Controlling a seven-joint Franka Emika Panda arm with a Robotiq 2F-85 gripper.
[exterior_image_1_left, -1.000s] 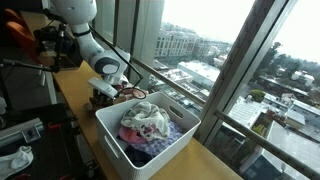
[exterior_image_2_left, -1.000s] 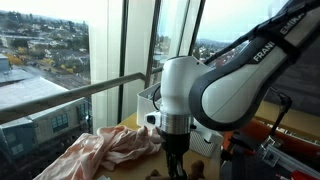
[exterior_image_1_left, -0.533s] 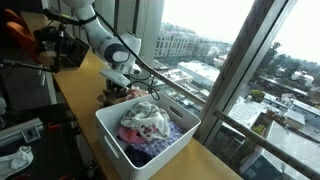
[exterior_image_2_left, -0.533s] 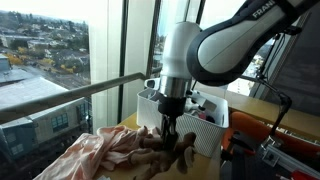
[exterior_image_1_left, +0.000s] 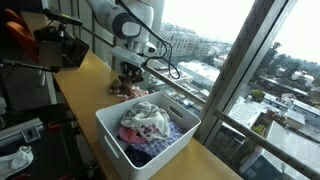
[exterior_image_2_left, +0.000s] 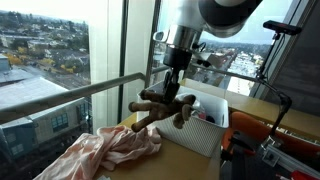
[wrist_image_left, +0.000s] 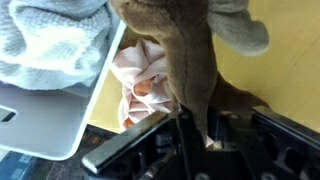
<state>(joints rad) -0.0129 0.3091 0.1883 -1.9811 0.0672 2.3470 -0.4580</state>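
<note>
Window-side wooden counter (exterior_image_1_left: 88, 92), city roofs beyond the glass.

Claw (exterior_image_2_left: 172, 86) pressed together, pinching a brown plush toy. Brown plush toy hanging limp in the air, clear of the counter, limbs drooping to either side of the grip. Same seen in the wrist view: brown plush toy (wrist_image_left: 192, 62) running straight up from between the fingers (wrist_image_left: 130, 150).

White basket (exterior_image_2_left: 203, 133) just right of the hanging plush toy in an exterior view. In an exterior view, white basket (exterior_image_1_left: 112, 135) on the near part of the counter, brown plush toy (exterior_image_1_left: 129, 84) over the counter beyond its far left corner. Mixed laundry (exterior_image_1_left: 148, 124) heaped inside the basket, white and pink pieces on top, something dark blue underneath.

Pink cloth (exterior_image_2_left: 103, 151) crumpled on the counter, below and left of the brown plush toy, not touching it. Grey towel (wrist_image_left: 55, 35) at upper left in the wrist view, resting in the basket.
</note>
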